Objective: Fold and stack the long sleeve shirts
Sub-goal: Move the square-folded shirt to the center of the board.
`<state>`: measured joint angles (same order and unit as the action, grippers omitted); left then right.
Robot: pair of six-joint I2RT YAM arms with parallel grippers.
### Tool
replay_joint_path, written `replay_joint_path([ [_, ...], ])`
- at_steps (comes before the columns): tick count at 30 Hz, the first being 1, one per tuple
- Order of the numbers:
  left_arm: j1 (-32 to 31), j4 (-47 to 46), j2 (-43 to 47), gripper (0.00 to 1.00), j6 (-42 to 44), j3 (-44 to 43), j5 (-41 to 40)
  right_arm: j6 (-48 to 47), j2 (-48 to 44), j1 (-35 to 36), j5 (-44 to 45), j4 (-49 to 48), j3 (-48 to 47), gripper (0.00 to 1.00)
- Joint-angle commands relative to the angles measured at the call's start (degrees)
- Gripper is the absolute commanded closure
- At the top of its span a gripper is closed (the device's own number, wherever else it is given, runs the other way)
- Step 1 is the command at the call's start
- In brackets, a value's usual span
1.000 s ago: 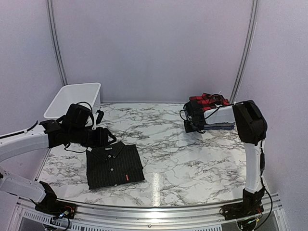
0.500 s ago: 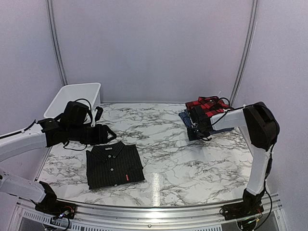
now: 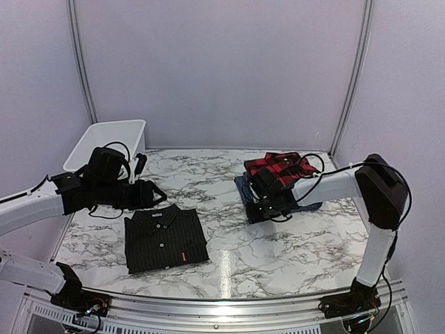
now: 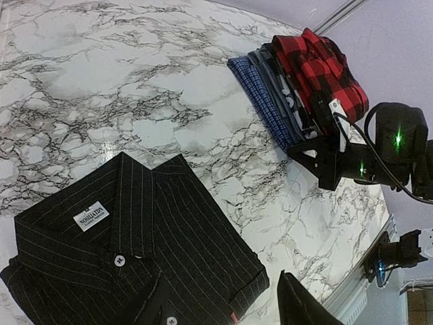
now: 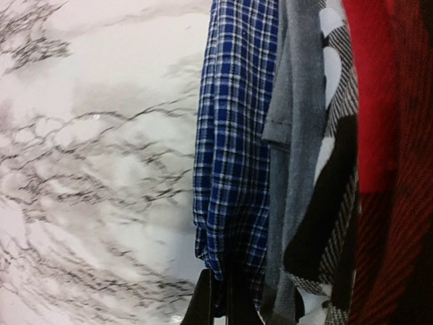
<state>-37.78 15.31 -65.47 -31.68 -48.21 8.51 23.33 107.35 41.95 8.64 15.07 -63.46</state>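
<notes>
A black pinstriped long sleeve shirt [image 3: 165, 239] [image 4: 135, 257] lies folded at the table's front left. My left gripper [image 3: 154, 197] [image 4: 223, 310] hovers open just above its collar end, holding nothing. At centre right sits a stack of folded shirts: red-and-black plaid [image 3: 278, 167] [image 4: 325, 68] [image 5: 385, 135] on top, greyish [image 4: 281, 84] [image 5: 294, 135] in the middle, blue checked [image 3: 243, 186] [image 4: 264, 101] [image 5: 233, 135] at the bottom. My right gripper [image 3: 259, 209] [image 4: 318, 156] [image 5: 216, 298] is shut on the near edge of the blue checked shirt.
A white plastic bin [image 3: 104, 142] stands at the back left corner, behind my left arm. Marble tabletop [image 3: 229, 229] lies between the black shirt and the stack. A metal rail runs along the near edge [image 3: 222, 306].
My right gripper has dragged the whole stack from the back right corner leftward and nearer, toward the table's middle. My left arm has hardly shifted.
</notes>
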Motion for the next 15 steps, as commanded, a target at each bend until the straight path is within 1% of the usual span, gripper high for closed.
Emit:
replay_joint_path([
  [1, -0.09, 0.43, 1.86, 0.43, 0.77, 1.63, -0.1, 5.55, -1.16, 4.7, -5.4, -0.01, -1.11, 1.0],
  [6, -0.01, 0.25, 2.48, 0.43, 0.68, 2.38, -0.09, 7.64, 0.89, 9.02, -6.32, -0.69, -4.01, 1.0],
  [15, -0.02, -0.09, 2.74, 0.42, -0.04, 3.16, -0.65, 8.24, 3.47, 10.94, -8.05, -2.77, -7.42, 1.0],
])
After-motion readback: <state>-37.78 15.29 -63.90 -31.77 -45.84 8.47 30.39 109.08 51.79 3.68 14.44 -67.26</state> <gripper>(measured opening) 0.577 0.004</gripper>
